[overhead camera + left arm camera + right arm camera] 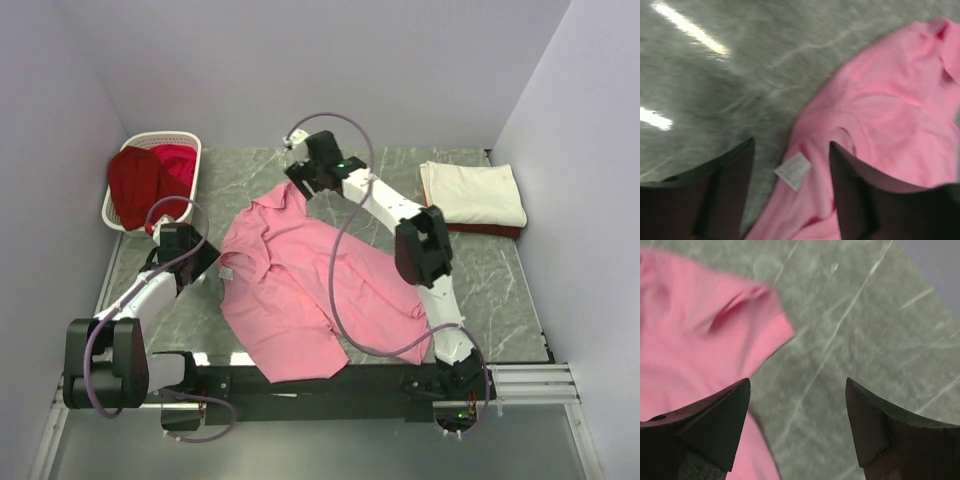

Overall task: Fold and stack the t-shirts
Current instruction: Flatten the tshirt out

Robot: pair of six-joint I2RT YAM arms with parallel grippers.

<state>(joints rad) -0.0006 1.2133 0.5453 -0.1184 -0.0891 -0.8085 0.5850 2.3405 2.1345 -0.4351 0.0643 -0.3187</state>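
Observation:
A pink collared t-shirt [295,290] lies spread and rumpled on the grey table, from the far middle to the near edge. My left gripper [205,262] is open at the shirt's left edge; in the left wrist view its jaws stand either side of the pink hem [880,115] and a white care label [793,170]. My right gripper [298,168] is open above the shirt's far corner; in the right wrist view the pink cloth [695,335] lies to the left and bare table shows between the jaws. A cream-white folded shirt [472,193] lies on a dark red one [490,231] at the far right.
A white slatted basket [189,142] at the far left corner holds crimson and orange-red shirts [150,178]. Pale lavender walls close in the left, far and right sides. The right arm's cable [340,250] loops over the pink shirt.

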